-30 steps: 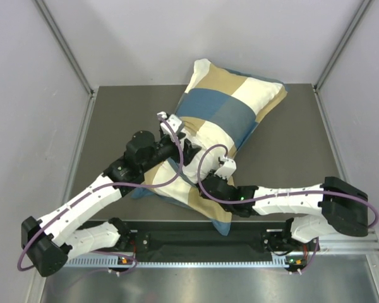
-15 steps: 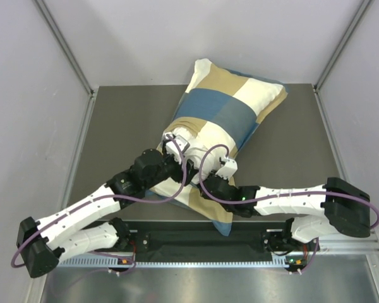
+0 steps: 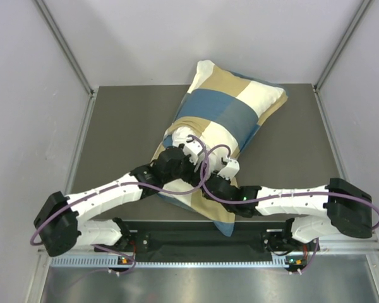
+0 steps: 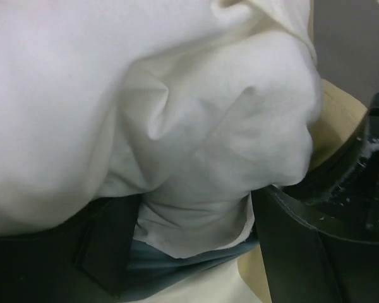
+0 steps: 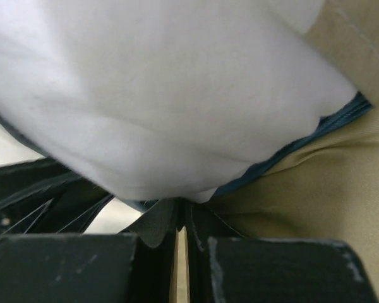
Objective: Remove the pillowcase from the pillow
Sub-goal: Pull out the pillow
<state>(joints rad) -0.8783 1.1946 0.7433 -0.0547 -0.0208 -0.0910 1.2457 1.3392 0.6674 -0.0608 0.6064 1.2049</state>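
1. Left gripper (image 3: 191, 151): jaws spread wide. In the left wrist view its fingers (image 4: 328, 252) stand either side of a bulging corner of the pillow (image 4: 177, 113). I read this as released, straddling the corner rather than clamped. I cannot tell whether the pads press on it.

2. Right gripper (image 5: 180, 221): clenched, with a fold of the blue edge of the pillowcase (image 3: 221, 107) pinched between the fingertips. White pillow sits just above the pinch and tan cover just to its right.

3. Location of the work: the pillow lies on the table (image 3: 114, 126), most of it inside the pillowcase. The open mouth of the cover is at the two grippers, which sit close beside each other there. A loose tail of cover trails back beneath both wrists toward the bases.

4. Governing relation: the long axis of the pillow runs straight ahead of both grippers, slanting away to the right. The whole covered bulk lies beyond the fingertips; none of it lies behind them. The left gripper is the one on the bare corner; the right is the one on the hem.

5. Judgement for the next move: close the left jaws on the corner, then separate the two holds along that axis. A sideways pull would likely only drag the pair across the table.
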